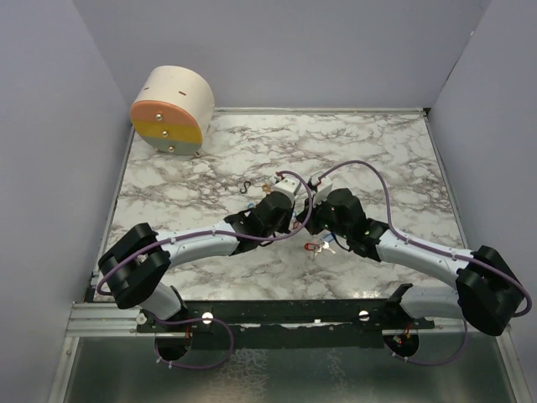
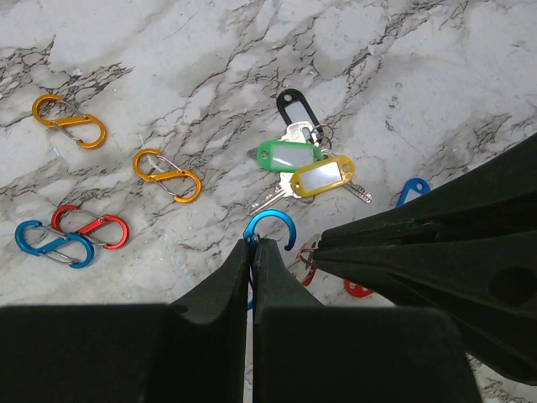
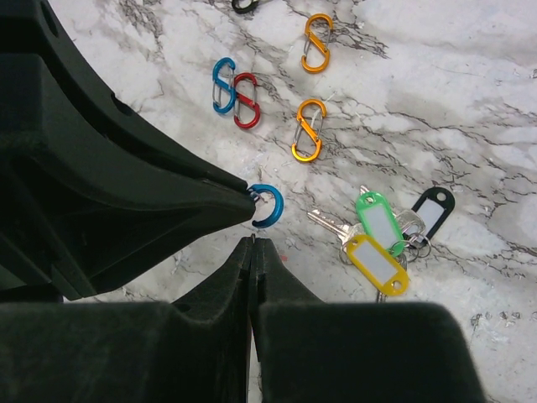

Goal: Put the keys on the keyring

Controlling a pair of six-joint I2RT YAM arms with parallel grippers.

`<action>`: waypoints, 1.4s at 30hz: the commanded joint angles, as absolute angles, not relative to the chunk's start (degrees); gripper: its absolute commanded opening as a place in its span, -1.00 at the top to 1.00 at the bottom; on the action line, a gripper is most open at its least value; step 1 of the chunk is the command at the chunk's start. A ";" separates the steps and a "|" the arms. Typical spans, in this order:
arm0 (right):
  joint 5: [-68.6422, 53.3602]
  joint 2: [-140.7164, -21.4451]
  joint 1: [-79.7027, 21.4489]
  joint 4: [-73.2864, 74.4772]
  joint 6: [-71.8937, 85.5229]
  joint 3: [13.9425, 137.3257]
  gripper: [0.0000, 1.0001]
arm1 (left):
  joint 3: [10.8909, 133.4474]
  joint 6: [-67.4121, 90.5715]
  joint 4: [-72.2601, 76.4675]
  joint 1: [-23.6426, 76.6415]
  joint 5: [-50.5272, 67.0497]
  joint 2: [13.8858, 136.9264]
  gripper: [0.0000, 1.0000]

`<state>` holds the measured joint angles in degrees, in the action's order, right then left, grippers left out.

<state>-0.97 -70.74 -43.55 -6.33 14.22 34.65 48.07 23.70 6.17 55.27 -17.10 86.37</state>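
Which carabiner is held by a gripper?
The blue carabiner pinched by the left gripper; the loose blue carabiner, red carabiner and two orange carabiners lie on the table.

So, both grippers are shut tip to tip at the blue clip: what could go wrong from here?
The left gripper pinches the blue clip by one end only, so it may twist or slip under a push.
The right gripper, also shut, sits almost against the left one; a small error could knock them together.
The green-tagged key bunch lies close by and could get swept aside.
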 commanded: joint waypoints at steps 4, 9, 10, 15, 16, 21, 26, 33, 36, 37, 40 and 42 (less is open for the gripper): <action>-1.21 -71.24 -44.35 -9.43 13.29 34.59 0.98 | 49.49 23.51 7.56 56.06 -15.52 86.31 1.00; -0.95 -70.84 -44.43 -9.72 13.33 34.41 0.99 | 49.33 23.59 7.73 56.25 -15.14 86.31 1.00; -0.94 -70.84 -44.42 -9.72 13.30 34.45 0.99 | 49.24 23.64 7.78 56.33 -15.12 86.25 1.00; -0.45 -71.09 -44.44 -9.46 13.29 34.46 0.99 | 49.14 23.62 7.89 56.43 -15.12 85.90 1.00; -0.32 -71.10 -44.47 -9.41 13.32 34.53 0.99 | 49.05 23.62 7.96 56.47 -15.07 85.77 1.00; 0.08 -71.10 -44.41 -9.15 13.27 34.47 0.98 | 48.62 23.63 7.91 56.58 -15.03 85.12 1.00; 0.26 -71.36 -44.45 -9.01 13.35 34.52 0.98 | 48.27 23.66 8.04 56.60 -15.03 84.65 1.00; 0.15 -71.40 -44.47 -8.99 13.36 34.48 0.98 | 48.08 23.73 8.11 56.60 -15.12 84.21 1.00; 0.26 -71.37 -44.47 -9.02 13.42 34.40 0.98 | 48.00 23.72 8.11 56.66 -15.11 84.05 1.00; 0.31 -71.38 -44.47 -8.98 13.38 34.40 0.99 | 47.99 23.72 8.09 56.67 -15.04 84.00 1.00; 0.42 -71.54 -44.42 -8.93 13.44 34.46 0.99 | 47.99 23.73 8.15 56.69 -15.11 83.70 1.00; 0.80 -71.50 -44.41 -9.03 13.47 34.45 0.98 | 47.90 23.72 8.13 56.69 -15.00 83.54 1.00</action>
<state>-0.73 -71.09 -43.94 -7.35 14.00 34.63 48.21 23.68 6.39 56.01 -16.08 85.62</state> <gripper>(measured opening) 0.012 0.022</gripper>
